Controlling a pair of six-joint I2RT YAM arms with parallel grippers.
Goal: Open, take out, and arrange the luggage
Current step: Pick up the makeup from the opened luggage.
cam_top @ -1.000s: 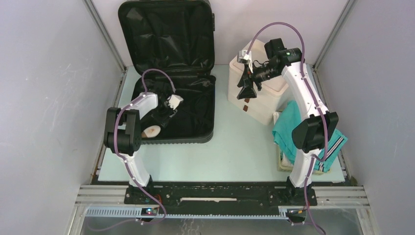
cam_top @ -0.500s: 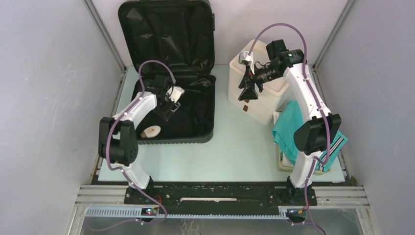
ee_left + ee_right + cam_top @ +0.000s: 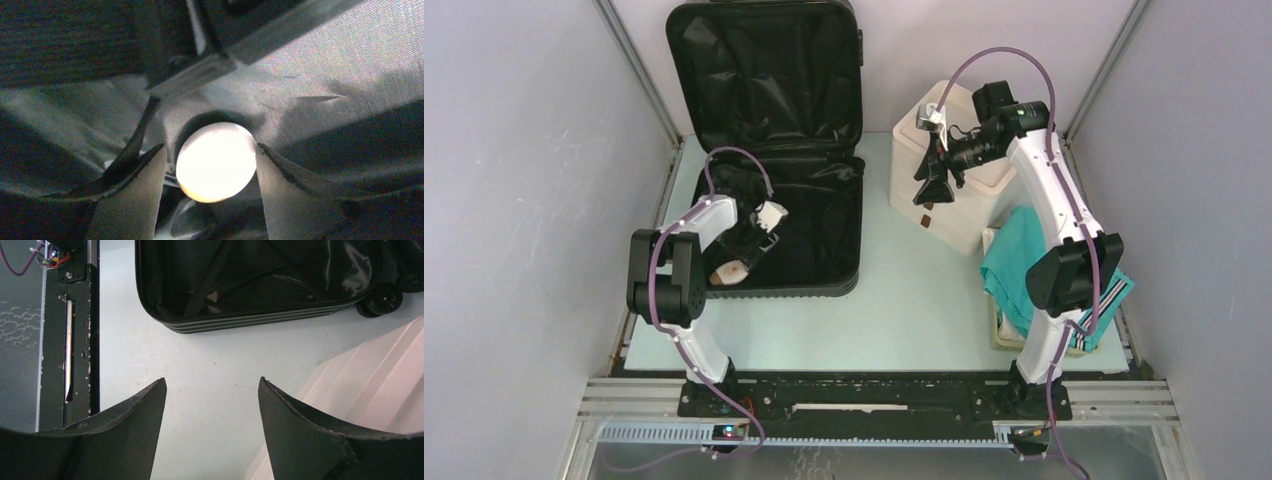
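Luggage (image 3: 824,250) sits open at the back left of the tabletop (image 3: 904,310). Its base lies flat and its lid (image 3: 764,70) stands up against the rear wall, black lining showing in both halves. Two wheels show at the base's corner in the right wrist view.

Left arm reaches into the luggage base, near its left front corner. Left pincer (image 3: 739,255) is open, fingers spread, pointing down at a pale round object (image 3: 215,162) lying on the lining. In the left wrist view the object sits between the two fingers (image 3: 135,200), with a slim gap on one side and close to or touching on the other, can't tell which. Not lifted, it rests on the fabric.

Right pincer (image 3: 932,190) is open too, nothing between its fingers. It hangs in the air to the right of the luggage, over the near edge of a white box (image 3: 969,215). The right wrist view looks down past the fingertips at bare tabletop, the luggage's ribbed front rim beyond.

Further right of the luggage, past the white box, a teal cloth (image 3: 1014,260) is draped over a pale basket (image 3: 1002,335), the right arm crossing in front of it.
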